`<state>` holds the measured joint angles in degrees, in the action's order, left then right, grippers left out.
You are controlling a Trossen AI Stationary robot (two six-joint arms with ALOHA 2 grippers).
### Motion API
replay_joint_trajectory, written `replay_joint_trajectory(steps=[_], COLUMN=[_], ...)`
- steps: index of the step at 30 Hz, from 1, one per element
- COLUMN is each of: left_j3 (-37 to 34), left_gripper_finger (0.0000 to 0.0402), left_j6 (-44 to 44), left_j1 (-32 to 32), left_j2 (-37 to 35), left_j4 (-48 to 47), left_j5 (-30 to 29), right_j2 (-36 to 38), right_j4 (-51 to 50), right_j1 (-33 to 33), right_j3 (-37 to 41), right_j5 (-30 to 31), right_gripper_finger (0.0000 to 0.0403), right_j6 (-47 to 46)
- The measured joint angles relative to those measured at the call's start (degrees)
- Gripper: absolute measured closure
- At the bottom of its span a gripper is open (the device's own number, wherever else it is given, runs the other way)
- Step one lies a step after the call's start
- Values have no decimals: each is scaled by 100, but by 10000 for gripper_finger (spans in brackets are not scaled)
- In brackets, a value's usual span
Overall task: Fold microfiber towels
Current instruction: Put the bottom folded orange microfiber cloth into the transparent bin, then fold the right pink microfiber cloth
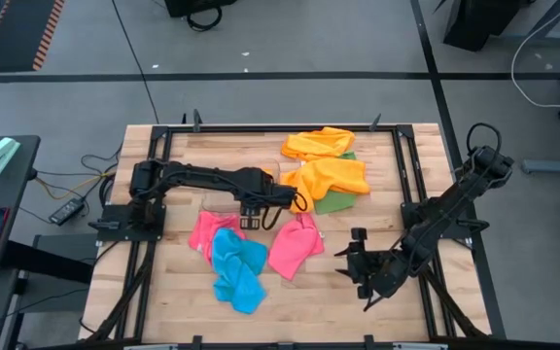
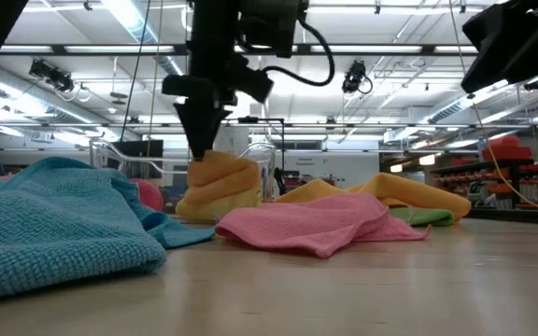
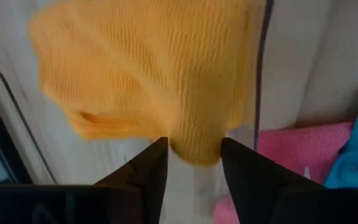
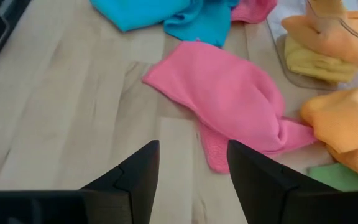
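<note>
Orange towel (image 3: pixel 160 81) just beyond left end effector (image 3: pixel 193 163), fingers apart, perhaps brushing its lower fold

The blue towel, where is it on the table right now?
In the high view the blue towel lies crumpled near the table's front edge, left of centre, overlapping a pink towel and left of another pink towel.

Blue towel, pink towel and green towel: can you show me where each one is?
Blue towel (image 1: pixel 236 270): high view, middle of the crumpled cloth.
Pink towel (image 4: pixel 229 99): right wrist view, middle of its wide flat part.
Green towel (image 1: pixel 334 201): high view, the corner peeking out from under an orange towel.
</note>
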<state>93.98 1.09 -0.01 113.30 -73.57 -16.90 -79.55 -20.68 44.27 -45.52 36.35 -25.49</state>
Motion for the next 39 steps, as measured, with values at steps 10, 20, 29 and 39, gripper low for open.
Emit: replay_joint_trajectory(steps=[10, 20, 29, 39], left_j3=[-1132, -3104, -4415, -4852], left_gripper_finger=[276, 296, 295, 304], left_j6=[406, 7, -350, -650], left_j1=[-225, -650, -1216, -2074], left_j2=[-1409, -2844, -3352, -3376], left_j4=[1459, 3733, 5725, 7276], left_j5=[-198, -195, -191, -1035], right_j2=[-1, -437, -520, -874], right_j4=[63, 455, 424, 1418], right_j1=[-94, -678, -1814, -2503], right_j3=[0, 0, 0, 0], right_j5=[-3, -11, -86, -819], right_gripper_finger=[205, 227, 228, 184], right_j6=[-117, 149, 694, 1570])
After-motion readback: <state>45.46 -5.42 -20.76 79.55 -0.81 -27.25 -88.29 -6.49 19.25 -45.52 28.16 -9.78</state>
